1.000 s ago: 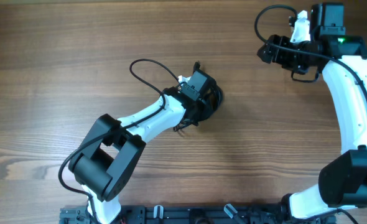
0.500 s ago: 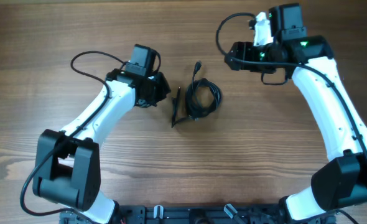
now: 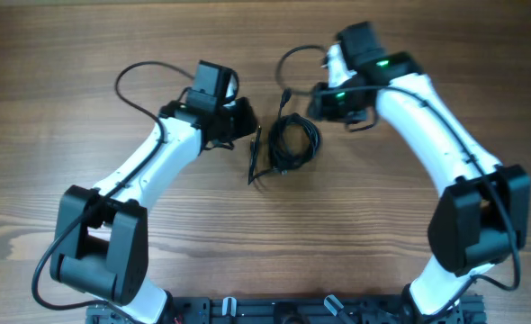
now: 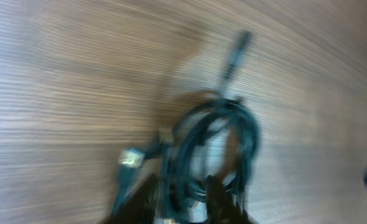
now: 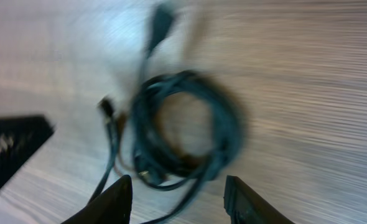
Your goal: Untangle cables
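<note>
At the middle of the bench (image 3: pixel 67 54), the cables (image 3: pixel 290 144) are seen lying as a small coil of thin black cord. One plug end (image 3: pixel 285 94) points away from the robot, and loose ends (image 3: pixel 255 164) trail off the coil's left side. The left tool (image 3: pixel 244 122) is held just beside the coil on its left and the right tool (image 3: pixel 322 101) just beside it on the far right, neither touching the cord. In the right wrist view the fingers (image 5: pixel 112 199) are partly open with nothing between them. In the blurred left wrist view the fingers (image 4: pixel 146 196) are likewise parted, with no grip made out.

The step in hand is judged to be the first pick. It would be done best if only one free end were taken by one tool while the body of the coil is held down by the other. The whole bundle should not be pinched together, since the loops could be drawn tighter. Any pull should be made slowly and outward along the bench, so that snags can be noticed early
</note>
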Tool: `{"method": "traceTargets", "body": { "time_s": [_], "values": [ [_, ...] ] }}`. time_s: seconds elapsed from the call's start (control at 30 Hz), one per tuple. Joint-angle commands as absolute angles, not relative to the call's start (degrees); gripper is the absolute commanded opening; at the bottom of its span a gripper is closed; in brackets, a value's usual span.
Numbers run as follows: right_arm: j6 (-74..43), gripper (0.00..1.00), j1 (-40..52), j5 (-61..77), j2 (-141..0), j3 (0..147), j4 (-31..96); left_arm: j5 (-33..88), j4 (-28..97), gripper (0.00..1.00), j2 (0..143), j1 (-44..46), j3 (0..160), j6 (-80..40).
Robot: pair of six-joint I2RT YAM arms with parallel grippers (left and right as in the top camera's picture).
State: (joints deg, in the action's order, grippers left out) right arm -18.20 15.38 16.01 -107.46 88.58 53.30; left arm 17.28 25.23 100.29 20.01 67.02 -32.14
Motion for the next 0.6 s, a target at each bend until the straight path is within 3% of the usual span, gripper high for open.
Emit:
{"method": "traceTargets", "body": {
  "time_s": [0.0,0.1,0.33,0.57],
  "values": [
    [-19.5,0.5,4.5,17.8,-106.2,89.3,54.0,20.4,20.5,0.38,101.1,25.9,66.6,-20.5],
    [-18.3,0.51,-1.8,20.6,-106.3,89.3,54.9,14.2,17.5,0.41,102.1,31.2,66.6,-19.7],
    [-13.6,0.55,-3.1,20.6,-106.3,89.1,55.0,12.1,7.8,0.28,110.6,36.9,66.6,-27.9],
    [-13.1,0.56,-3.1,20.6,-106.3,89.1,55.1,-0.6,4.4,0.26,114.2,39.6,66.6,-48.9]
  ]
}}
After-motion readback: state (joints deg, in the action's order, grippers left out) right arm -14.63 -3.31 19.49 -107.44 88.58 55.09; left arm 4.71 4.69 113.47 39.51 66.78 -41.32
